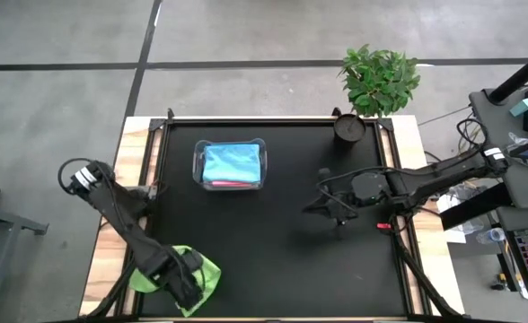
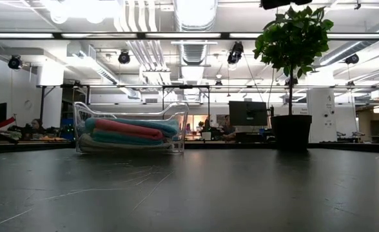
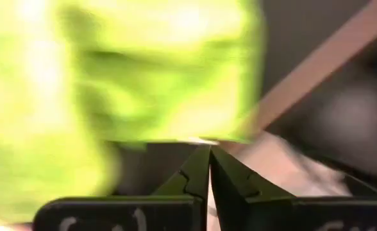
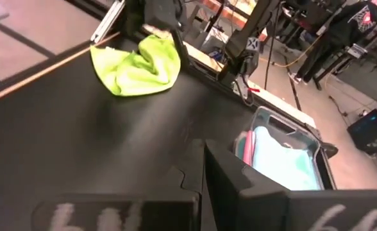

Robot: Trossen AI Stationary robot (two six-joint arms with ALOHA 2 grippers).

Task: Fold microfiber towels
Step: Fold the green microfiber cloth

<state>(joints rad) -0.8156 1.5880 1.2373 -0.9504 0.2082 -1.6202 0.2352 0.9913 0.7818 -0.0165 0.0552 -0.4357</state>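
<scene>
A lime green towel lies crumpled at the table's near left corner, also seen in the right wrist view. My left gripper points steeply down over it, fingers shut. At the far middle, a clear tub holds folded towels: a light blue one on top and a pink one beneath. My right gripper hangs shut and bare above the table's right half, clear of any cloth. My left gripper comes at the lime green towel from above, slanting, and its shut fingertips meet the cloth's edge. Blur hides whether one layer or several are pinched. The rest of the towel lies slack and bunched on the table around the gripper.
A potted plant stands at the far right corner, its dark pot on the mat. Wooden edges frame the black mat. Bare mat lies between the two grippers.
</scene>
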